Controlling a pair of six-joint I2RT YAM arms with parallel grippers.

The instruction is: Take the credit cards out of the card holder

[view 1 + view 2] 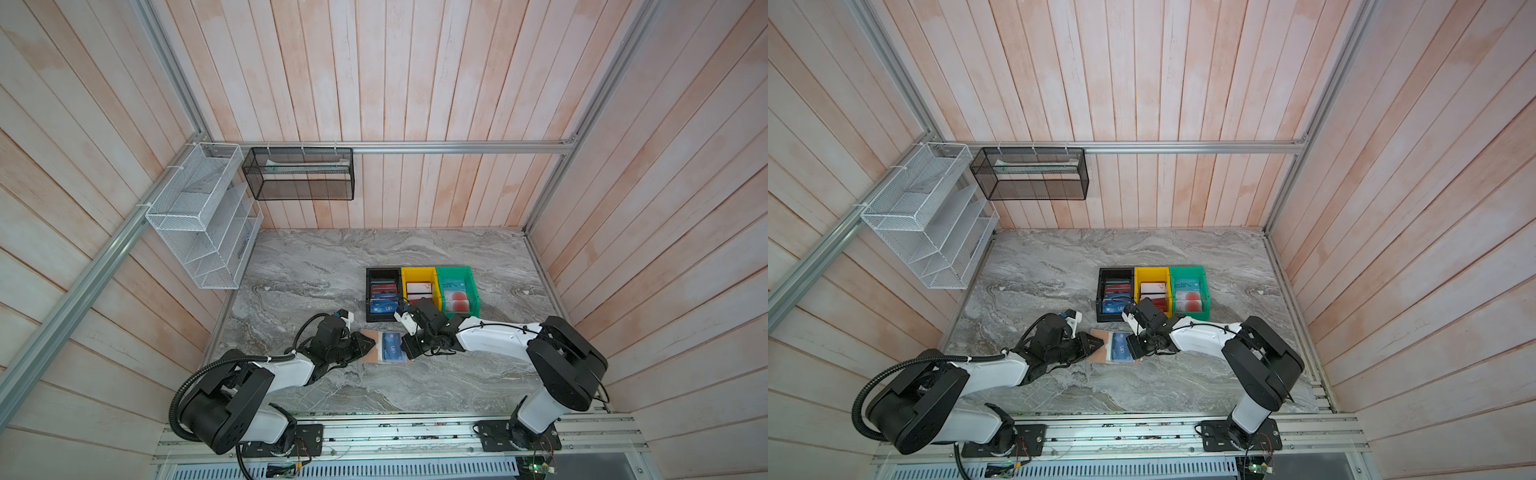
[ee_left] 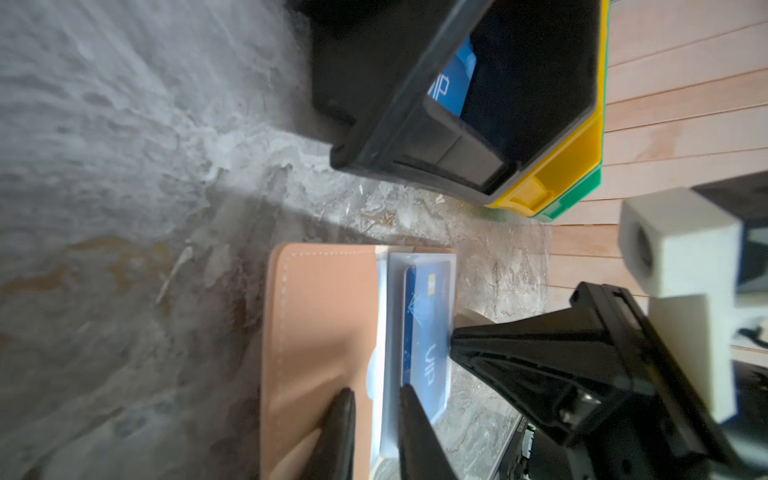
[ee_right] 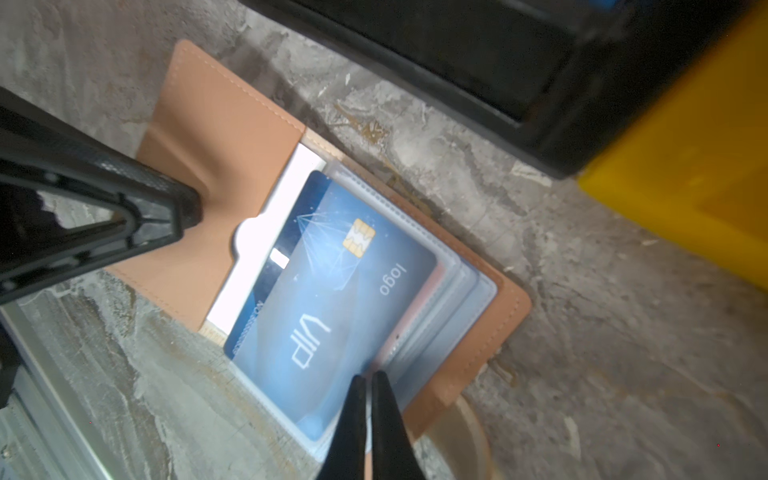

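The tan card holder (image 1: pixel 369 337) (image 1: pixel 1098 336) (image 2: pixel 320 311) (image 3: pixel 216 124) lies open on the marble table between both arms. A blue "VIP" credit card (image 1: pixel 391 347) (image 1: pixel 1120 347) (image 2: pixel 428 332) (image 3: pixel 332 299) sits in its top clear sleeve, sticking out a little toward the fold. More sleeves lie stacked beneath. My left gripper (image 1: pixel 373 344) (image 2: pixel 376 397) presses down near the tan flap's edge, jaws slightly apart with nothing clamped. My right gripper (image 1: pixel 404 351) (image 3: pixel 368 378) is shut, with its tips at the sleeve's outer edge. Whether it pinches anything is unclear.
Just behind the holder stand a black bin (image 1: pixel 370 291), a yellow bin (image 1: pixel 419 272) and a green bin (image 1: pixel 473 291) side by side, all holding cards. A white wire rack (image 1: pixel 199 216) and a black mesh basket (image 1: pixel 299 172) hang on the walls.
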